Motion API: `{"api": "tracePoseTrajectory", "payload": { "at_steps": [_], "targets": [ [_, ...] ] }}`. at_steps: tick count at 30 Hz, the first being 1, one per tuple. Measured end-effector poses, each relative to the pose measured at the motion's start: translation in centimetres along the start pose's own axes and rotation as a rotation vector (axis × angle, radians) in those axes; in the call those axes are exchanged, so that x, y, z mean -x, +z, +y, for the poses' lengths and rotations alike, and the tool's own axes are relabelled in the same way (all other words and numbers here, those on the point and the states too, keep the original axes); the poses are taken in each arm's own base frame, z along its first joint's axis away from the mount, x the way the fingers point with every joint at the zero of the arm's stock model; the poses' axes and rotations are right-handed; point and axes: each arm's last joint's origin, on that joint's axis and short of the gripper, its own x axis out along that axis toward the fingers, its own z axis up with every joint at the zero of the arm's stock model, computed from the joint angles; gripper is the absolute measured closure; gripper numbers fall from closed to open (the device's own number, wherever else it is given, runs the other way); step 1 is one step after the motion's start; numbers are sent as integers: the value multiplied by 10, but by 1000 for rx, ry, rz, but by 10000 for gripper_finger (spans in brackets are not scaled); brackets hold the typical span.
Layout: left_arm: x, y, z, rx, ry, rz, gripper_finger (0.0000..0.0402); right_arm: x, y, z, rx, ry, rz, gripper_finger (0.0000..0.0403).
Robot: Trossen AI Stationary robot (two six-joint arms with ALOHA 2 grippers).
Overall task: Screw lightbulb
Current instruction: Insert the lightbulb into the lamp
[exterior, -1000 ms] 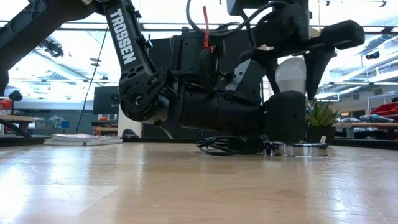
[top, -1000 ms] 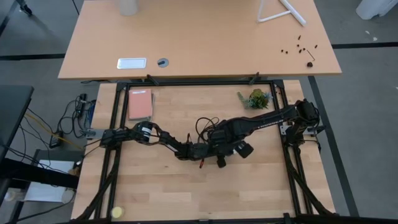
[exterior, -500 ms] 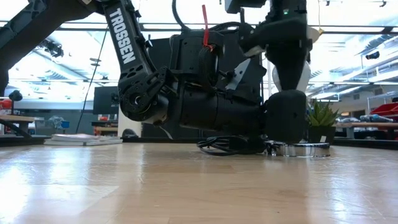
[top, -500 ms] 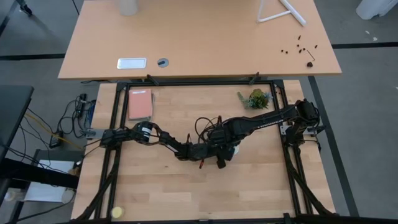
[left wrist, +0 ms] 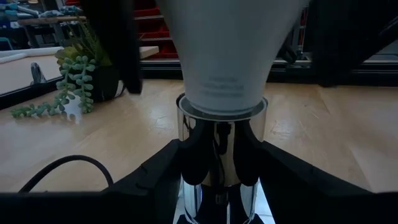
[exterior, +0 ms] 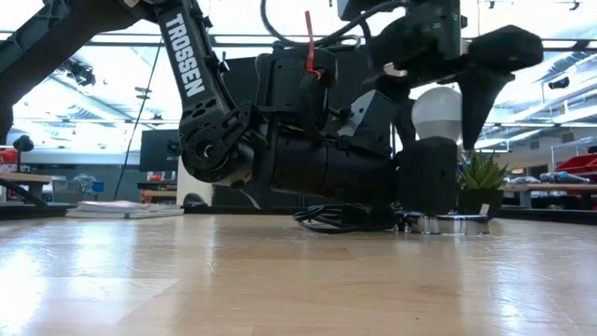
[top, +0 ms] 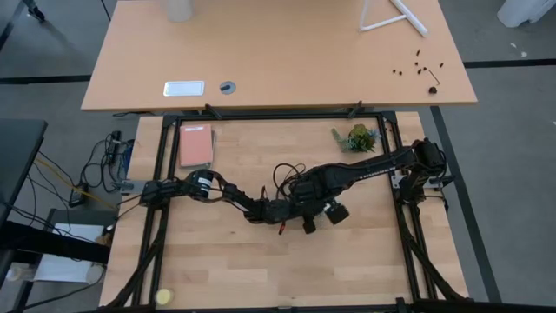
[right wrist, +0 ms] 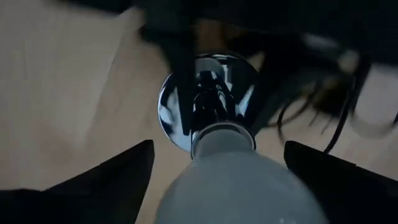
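The lightbulb [exterior: 437,112] stands in the middle of the table, straight up and down. Its round white end points at the ceiling and its narrow neck goes down into the shiny socket [left wrist: 221,155]. So its long line runs from top to bottom, and it does not lean.

The bulb looks light and smooth. It is probably thin glass or plastic, so it could slip or crack if squeezed too hard. I think the best place to hold it is around the fat white part, with one finger on each side, softly. Turning it there spins it around its own up-and-down line.

The right gripper [right wrist: 211,180] hangs over the bulb from above. Its two dark fingers [right wrist: 93,180] are spread wide, one on each side of the white part, and they do not touch it.

The left gripper [left wrist: 217,180] lies low on the table. Its fingers are partly closed around the shiny socket and hold it fast.

A black cord [exterior: 326,219] lies behind the socket, and a small green plant [top: 358,137] sits well away near the table's far edge.
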Motion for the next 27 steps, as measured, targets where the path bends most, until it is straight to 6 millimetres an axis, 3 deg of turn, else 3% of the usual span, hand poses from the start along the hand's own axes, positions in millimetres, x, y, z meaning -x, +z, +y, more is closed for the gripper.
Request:
{"api": "tracePoseTrajectory", "payload": {
  "at_steps": [5,9,14,17,21,27],
  "targets": [
    [0,0,0,-1,-1,0,202,0,1,1,292,-23,7,39],
    [0,0,0,-1,-1,0,202,0,0,0,344,-52,26,73],
    [0,0,0,0,-2,0,202,0,0,0,359,-52,31,147],
    [0,0,0,-1,-2,0,202,0,0,0,348,-44,28,154],
    [0,0,0,-2,-6,2,202,0,1,0,166,-27,9,154],
    [1,0,-1,-4,-8,1,202,0,2,0,-312,-14,-15,154]
  ]
}}
